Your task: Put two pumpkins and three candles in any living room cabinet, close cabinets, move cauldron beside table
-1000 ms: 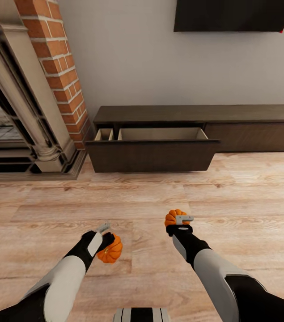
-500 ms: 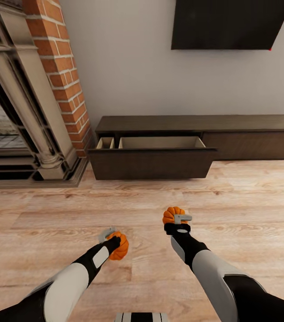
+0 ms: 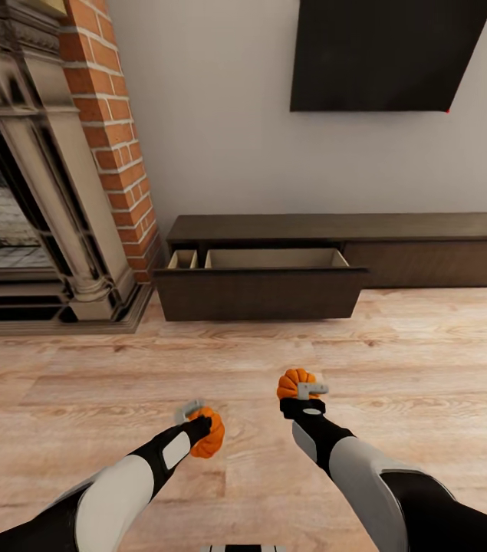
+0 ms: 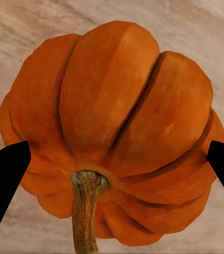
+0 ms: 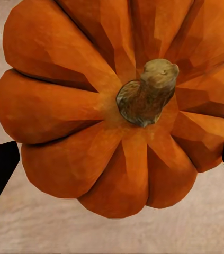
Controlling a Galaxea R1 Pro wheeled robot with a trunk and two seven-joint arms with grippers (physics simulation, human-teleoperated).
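orange fills both wrist views: you are carrying one pumpkin in each arm. the left gripper has its jaws clamped on the left pumpkin, whose dark fingertips press its ribbed flanks with the stem pointing back toward the camera. the right gripper is likewise closed around the right pumpkin, stem facing the wrist camera and the black finger ends just showing at either side.

both loads hang over the wood floor, well short of the cabinet. its wide drawer stands pulled out on the side nearest the brick fireplace, with a pale interior split into a narrow compartment and a long one; from the head view both look bare, though you cannot see the bottoms fully. the dark screen hangs on the wall above.

by my reading you are in the carry-and-approach step for the pumpkins. next you need to roll the base closer, squared to the open drawer, then reach each arm over the front panel and lower before letting go, so nothing rolls off the edge. the long compartment looks the easier target for both. candles, closing the drawer and the cauldron remain to be done.
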